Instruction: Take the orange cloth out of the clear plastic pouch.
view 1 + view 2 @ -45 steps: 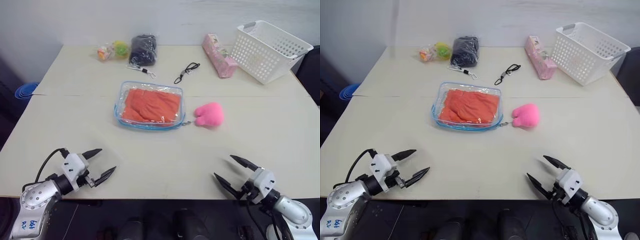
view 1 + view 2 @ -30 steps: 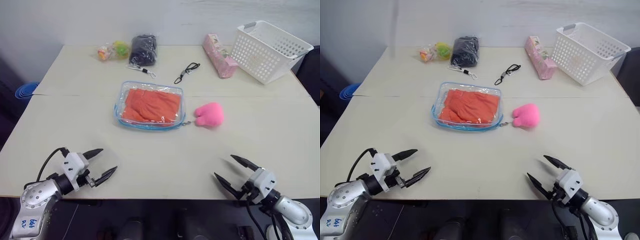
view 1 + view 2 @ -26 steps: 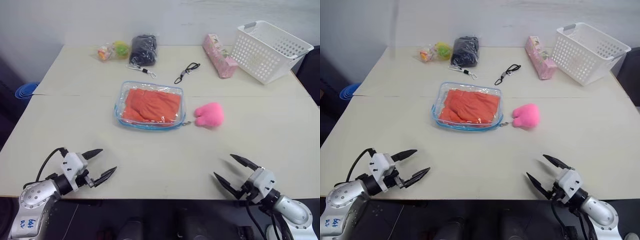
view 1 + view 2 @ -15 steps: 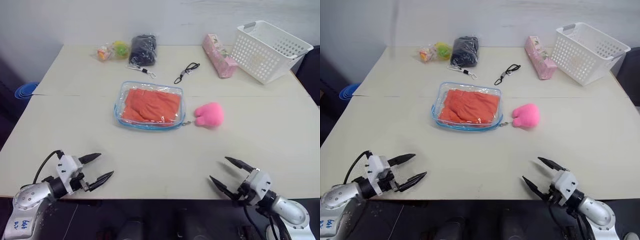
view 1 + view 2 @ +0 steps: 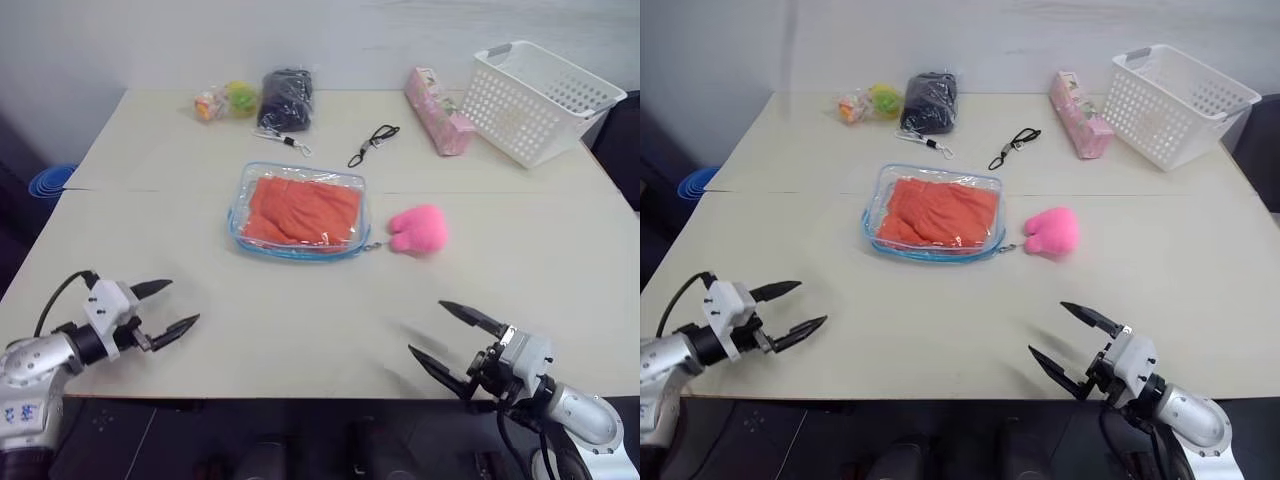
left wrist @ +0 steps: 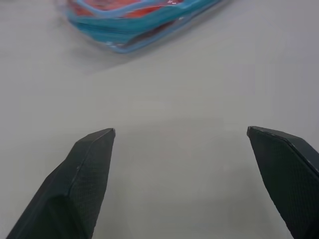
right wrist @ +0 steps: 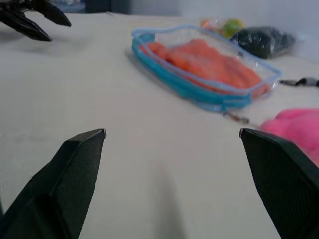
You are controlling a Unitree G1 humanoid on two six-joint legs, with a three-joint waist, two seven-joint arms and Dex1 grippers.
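while both arms hover low over the near edge of the pale surface (image 5: 300,330), the clear plastic pouch (image 5: 300,212) lies flat around the middle of it, well apart from either arm. inside it, folded and wrinkled, sits the orange cloth (image 5: 302,208), fully enclosed by the blue-edged plastic. just right of the pouch, joined by a little chain, rests the fluffy pink pom-pom (image 5: 418,229).

left pincer (image 5: 164,307) at the near left corner, fingers spread wide, holding nothing, tips pointing right across the surface. right pincer (image 5: 441,340) at the near right, also splayed wide and empty, tips aimed left. from the right wrist, the two dark fingers (image 7: 70,179) frame the pouch and the pom-pom, with the other pincer's black tips in the far corner. from the left wrist, the blue zipper edge of the pouch lies beyond the open fingers (image 6: 79,189), with bare surface between.

along the far side: a small yellow and orange packet (image 5: 225,101) at far left, a dark bag (image 5: 287,99) beside it, a black cord (image 5: 374,144) nearer the middle, a pink box (image 5: 437,123), and the white mesh basket (image 5: 535,100) at the far right corner.
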